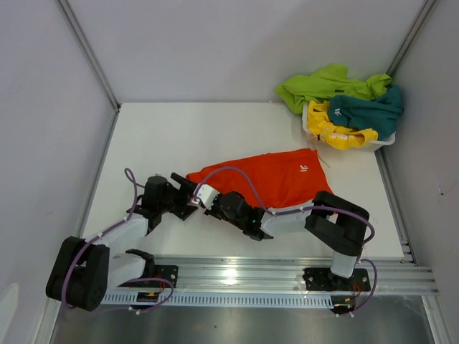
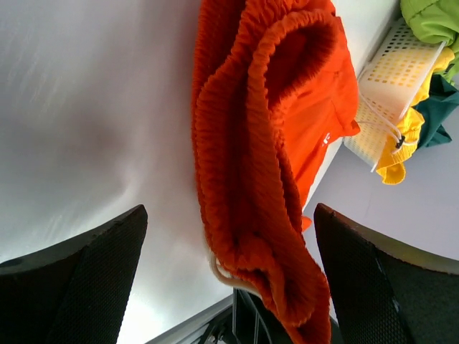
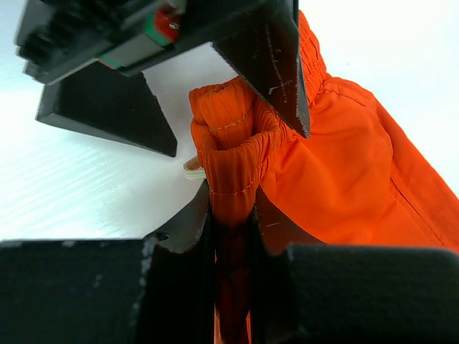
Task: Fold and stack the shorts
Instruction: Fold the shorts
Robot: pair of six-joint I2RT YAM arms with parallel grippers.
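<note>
We see the right gripper (image 3: pixel 229 215) pinching the orange fabric shorts (image 1: pixel 280 179) by the bunched waistband near the white table (image 1: pixel 179 136)'s middle, a little to the left, while the left gripper (image 2: pixel 229 211) gapes wide around it, unclosed.

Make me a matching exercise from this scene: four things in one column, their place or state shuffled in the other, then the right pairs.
1. orange shorts
2. teal shorts
3. left gripper
4. right gripper

A. open, holding nothing
B. in the white mesh basket
C. shut on the orange shorts
D. spread on the table

Pairs: 1-D, 2-B, 3-A, 4-C
</note>
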